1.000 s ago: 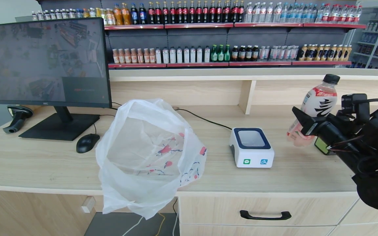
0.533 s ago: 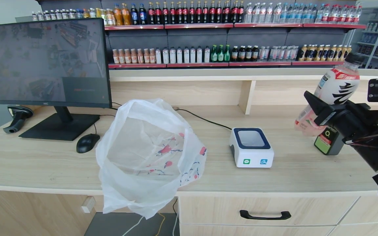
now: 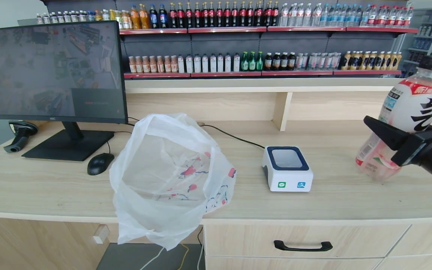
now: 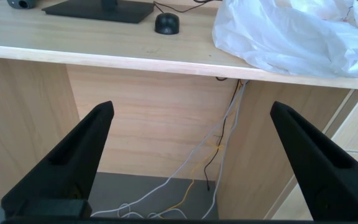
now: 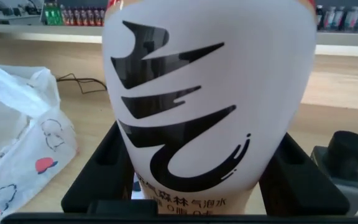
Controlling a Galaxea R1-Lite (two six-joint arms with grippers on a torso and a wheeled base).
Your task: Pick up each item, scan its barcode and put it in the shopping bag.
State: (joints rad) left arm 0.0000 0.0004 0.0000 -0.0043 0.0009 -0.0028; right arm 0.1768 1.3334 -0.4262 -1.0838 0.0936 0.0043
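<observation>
Right now the right fingers [image 3: 388, 137] are clamping a pale drink bottle [image 3: 407, 120] around its lower body and holding it tilted in the air over the right end of the table [image 3: 51, 187], well to the right of the white scanner [image 3: 287, 168]. The left fingers [image 4: 73, 155] are hanging wide apart and empty, low in front of the table's near edge. As I read it, the step in hand is bringing the bottle to the scanner's window. Doing it well is probably going to mean carrying the bottle left until it is hovering over the window, then turning the wrist so the printed label is facing down at the glass; where the barcode is sitting I cannot tell. Keeping the grip firm is mattering too, since the bottle is leaning. The shopping bag [image 3: 171, 176] is standing open farther left, waiting.
</observation>
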